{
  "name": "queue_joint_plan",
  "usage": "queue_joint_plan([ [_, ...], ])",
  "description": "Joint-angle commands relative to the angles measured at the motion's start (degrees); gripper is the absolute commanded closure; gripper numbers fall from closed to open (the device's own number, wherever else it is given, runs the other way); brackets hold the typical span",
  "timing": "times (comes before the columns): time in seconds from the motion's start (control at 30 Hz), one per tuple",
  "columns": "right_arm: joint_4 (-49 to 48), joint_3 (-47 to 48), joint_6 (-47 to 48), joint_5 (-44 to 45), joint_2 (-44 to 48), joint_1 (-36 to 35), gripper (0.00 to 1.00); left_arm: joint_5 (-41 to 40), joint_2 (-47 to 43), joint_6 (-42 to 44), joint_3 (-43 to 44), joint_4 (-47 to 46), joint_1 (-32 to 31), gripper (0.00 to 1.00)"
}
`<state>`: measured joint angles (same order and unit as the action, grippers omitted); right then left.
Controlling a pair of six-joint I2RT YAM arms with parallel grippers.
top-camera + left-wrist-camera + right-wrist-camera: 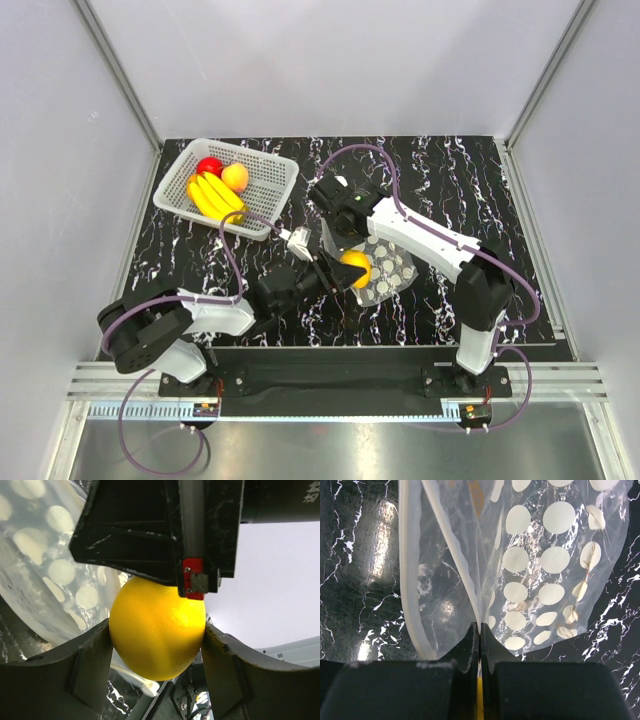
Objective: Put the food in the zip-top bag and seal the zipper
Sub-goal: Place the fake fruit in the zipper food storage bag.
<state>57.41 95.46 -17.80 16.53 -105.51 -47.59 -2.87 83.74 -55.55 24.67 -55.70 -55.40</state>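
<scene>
A white basket (pixel 272 178) sits at the far left of the dark marbled table (pixel 450 170). It holds the bunch of bananas (pixel 215 197), with the red fruit (pixel 209 165) at the bunch's far end and the yellow-pink fruit (pixel 235 177) just to its right. The clear bag (pixel 540 580), printed with white dots, lies near the middle of the table, well apart from the basket. The right gripper (pixel 480 635) is closed, its two fingers pinching a fold of the bag's plastic and lifting that edge off the table. The pale zipper (pixel 409 580) strip curves along the bag's left side, and the mouth gapes open there. The left gripper (pixel 338 272) clamps the orange fruit (pixel 157 630) between its two fingers, one on each side. It holds the fruit at the bag's left edge, just under the right gripper. The fruit has not yet passed into the mouth. No food shows inside the bag.
</scene>
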Motion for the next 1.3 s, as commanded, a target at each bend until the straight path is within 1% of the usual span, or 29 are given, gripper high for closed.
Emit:
queue_joint_plan([
  [0.0,2.9,1.5,-0.3,1.3,2.6,-0.4,1.0,-6.3,-2.7,1.4,-0.3,-1.3,0.4,0.55],
  [0.23,3.2,0.9,0.0,2.3,3.2,-0.4,1.0,-4.1,-1.3,1.5,-2.1,-8.1,0.4,0.55],
  [0.27,3.3,0.7,0.0,2.3,3.3,-0.4,1.0,-3.4,-1.0,1.6,-2.3,-10.2,0.4,0.55],
  [0.43,2.0,-0.9,0.2,2.1,4.3,-0.4,1.0,-2.9,-1.0,1.6,-2.9,-12.4,0.4,0.55],
  [0.63,1.7,-1.8,0.8,1.9,5.0,-0.5,1.0,-2.3,1.2,-0.5,-4.4,-18.4,0.7,0.55],
  [0.7,1.5,-2.2,0.8,1.9,5.1,-0.4,1.0,-1.9,2.4,-1.4,-4.8,-21.7,0.9,0.55],
  [0.73,1.6,-2.2,0.9,1.8,5.1,-0.4,1.0,-1.7,2.4,-1.7,-4.5,-21.6,1.0,0.55],
  [0.8,1.4,-2.4,0.9,1.5,5.1,-0.4,1.0,-1.8,2.5,-1.7,-2.3,-15.7,1.3,0.55],
  [0.9,1.5,-2.6,0.9,1.1,5.4,-0.4,1.0,-1.9,2.9,-1.9,-0.8,-11.2,1.3,0.55],
  [1.03,2.0,-2.4,0.9,1.2,5.9,-0.4,1.0,-4.3,1.7,-2.0,1.1,-1.4,1.3,0.55],
  [1.1,2.0,-2.6,0.8,1.1,6.0,-0.4,1.0,-4.2,1.6,-1.7,1.3,-1.2,1.3,0.55],
  [1.2,2.3,-2.6,0.4,0.9,6.3,-0.3,1.0,-5.4,1.2,-2.1,4.1,6.5,1.3,0.54],
  [1.27,2.4,-2.6,0.2,0.7,6.6,-0.4,1.0,-6.2,1.2,-2.6,4.9,9.1,1.3,0.54],
])
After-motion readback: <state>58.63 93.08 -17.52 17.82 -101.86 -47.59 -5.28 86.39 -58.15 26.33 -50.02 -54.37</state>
